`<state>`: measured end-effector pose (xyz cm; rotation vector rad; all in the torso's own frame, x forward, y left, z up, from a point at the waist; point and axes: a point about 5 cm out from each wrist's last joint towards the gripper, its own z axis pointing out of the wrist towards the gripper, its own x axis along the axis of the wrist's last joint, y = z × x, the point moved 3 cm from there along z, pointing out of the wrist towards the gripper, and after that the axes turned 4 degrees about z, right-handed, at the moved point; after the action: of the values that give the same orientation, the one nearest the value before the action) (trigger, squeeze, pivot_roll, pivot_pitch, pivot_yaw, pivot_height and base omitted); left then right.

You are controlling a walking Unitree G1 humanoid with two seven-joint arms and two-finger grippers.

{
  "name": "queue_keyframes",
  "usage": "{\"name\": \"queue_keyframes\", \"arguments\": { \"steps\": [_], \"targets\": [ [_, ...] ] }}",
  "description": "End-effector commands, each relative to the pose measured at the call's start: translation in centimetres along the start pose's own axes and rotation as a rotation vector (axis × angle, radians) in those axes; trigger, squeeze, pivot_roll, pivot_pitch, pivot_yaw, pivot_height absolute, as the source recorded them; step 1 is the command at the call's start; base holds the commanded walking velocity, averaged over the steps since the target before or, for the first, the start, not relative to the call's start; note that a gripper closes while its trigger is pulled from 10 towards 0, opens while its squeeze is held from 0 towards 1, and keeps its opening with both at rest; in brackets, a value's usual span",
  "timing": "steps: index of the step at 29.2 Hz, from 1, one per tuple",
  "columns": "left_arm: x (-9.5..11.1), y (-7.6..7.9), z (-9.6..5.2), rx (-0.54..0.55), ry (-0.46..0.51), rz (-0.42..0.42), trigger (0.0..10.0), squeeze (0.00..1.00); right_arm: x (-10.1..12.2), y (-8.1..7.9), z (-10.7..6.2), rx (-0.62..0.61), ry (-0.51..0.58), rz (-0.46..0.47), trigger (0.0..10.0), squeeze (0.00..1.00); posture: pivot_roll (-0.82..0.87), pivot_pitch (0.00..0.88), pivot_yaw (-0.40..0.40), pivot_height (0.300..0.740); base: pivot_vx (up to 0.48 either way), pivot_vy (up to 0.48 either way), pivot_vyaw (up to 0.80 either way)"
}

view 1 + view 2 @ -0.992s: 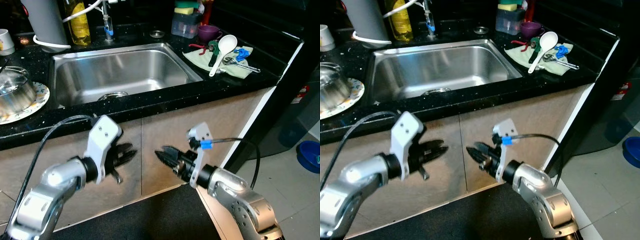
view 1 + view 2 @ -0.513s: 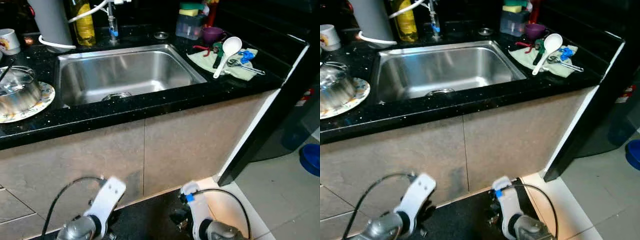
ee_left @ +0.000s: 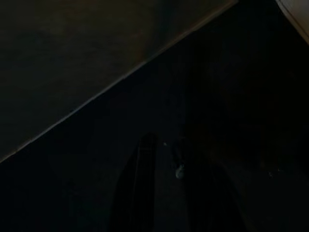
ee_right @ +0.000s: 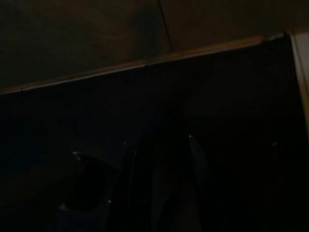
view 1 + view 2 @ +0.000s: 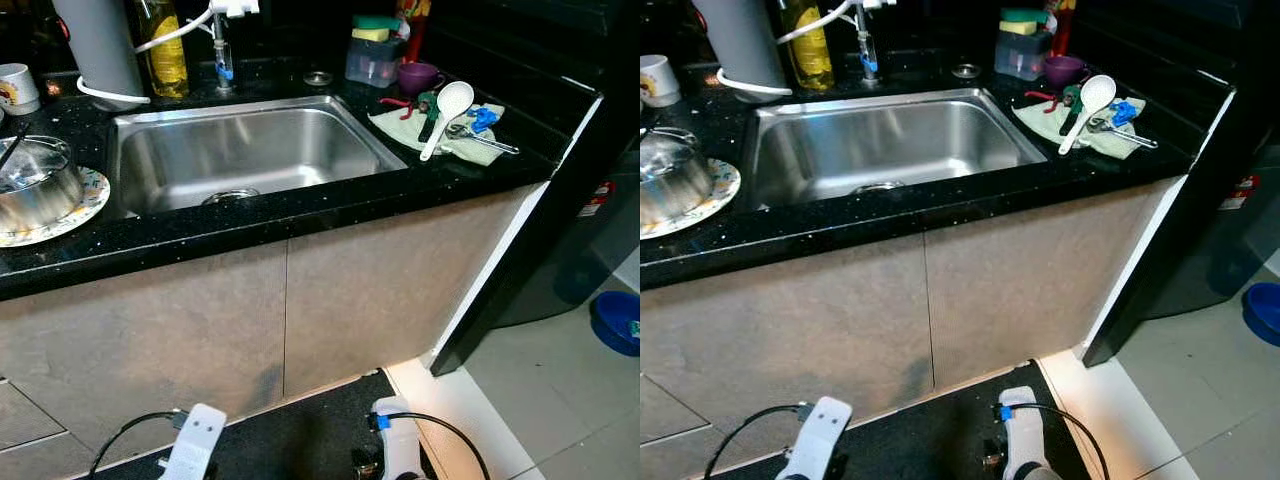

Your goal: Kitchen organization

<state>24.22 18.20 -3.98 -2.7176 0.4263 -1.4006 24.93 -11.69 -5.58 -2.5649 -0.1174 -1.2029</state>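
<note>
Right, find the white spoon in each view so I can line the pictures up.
Left eye view: white spoon upper right, on the green cloth right of the sink.
Right eye view: same spot, spoon on the cloth.
Left wrist view: dark, no spoon.
Right wrist view: dark, no spoon.
Shared landmark: the sink.

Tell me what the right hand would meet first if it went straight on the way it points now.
Probably the dark floor mat in front of the beige cabinet base. The right hand hangs low and points down across the mat toward the cabinet; the picture is very dark, so depth is uncertain.
</note>
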Motion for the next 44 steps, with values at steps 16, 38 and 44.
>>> {"name": "queue_keyframes", "arguments": {
  "steps": [16,38,44],
  "targets": [
    [-1.1,0.4,0.4,0.023,0.051,-0.084,10.0,0.0,-0.8,1.6,0.1,-0.1,0.039,0.06,10.0,0.0,-0.03,0.14,-0.042,0.74,0.0,0.0,0.0],
    [-0.9,0.7,0.7,-0.001,0.091,-0.085,10.0,0.0,-1.0,1.2,0.3,-0.081,0.05,0.053,10.0,0.0,-0.03,0.126,-0.044,0.74,0.0,0.32,0.0],
    [-0.8,0.6,0.7,0.0,0.099,-0.085,10.0,0.0,-1.0,1.2,0.3,-0.078,0.053,0.055,10.0,0.0,-0.03,0.129,-0.044,0.74,0.0,0.391,0.0]
  ]
}}
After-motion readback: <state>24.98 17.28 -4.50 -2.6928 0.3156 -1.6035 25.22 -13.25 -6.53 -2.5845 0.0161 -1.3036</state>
